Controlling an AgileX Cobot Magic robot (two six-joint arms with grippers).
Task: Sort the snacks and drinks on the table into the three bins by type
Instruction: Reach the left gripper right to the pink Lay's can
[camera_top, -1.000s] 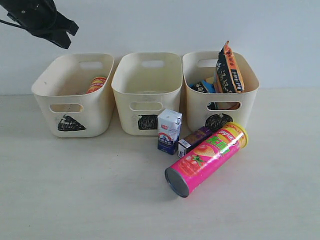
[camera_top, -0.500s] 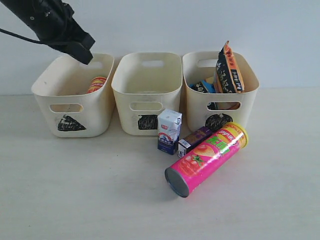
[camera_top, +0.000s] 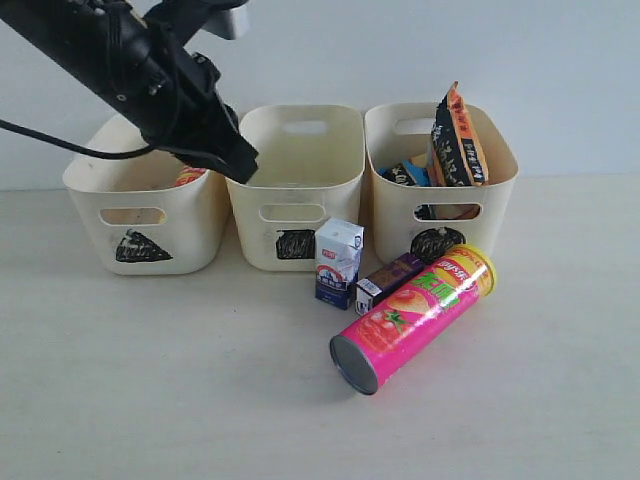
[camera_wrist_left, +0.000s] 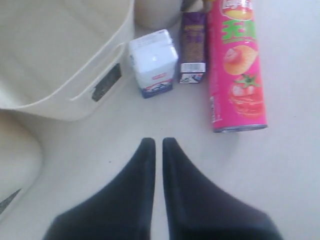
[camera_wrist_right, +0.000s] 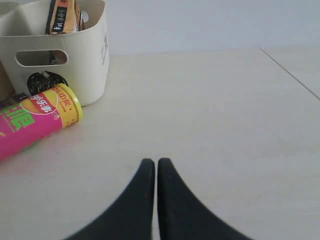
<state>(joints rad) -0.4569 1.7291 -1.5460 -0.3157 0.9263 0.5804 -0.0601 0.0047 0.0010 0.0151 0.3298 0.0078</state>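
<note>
Pink chip tube lies on its side on the table, just before the circle bin.
Probably light, stiff and apt to roll, so it is best gripped across its middle. The purple carton lies just beside it. The left gripper, over the square bin, and the right gripper are both pinched closed and empty.

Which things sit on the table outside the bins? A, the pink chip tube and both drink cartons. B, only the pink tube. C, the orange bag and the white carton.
A: the pink chip tube, white carton and purple carton rest on the table.
</note>
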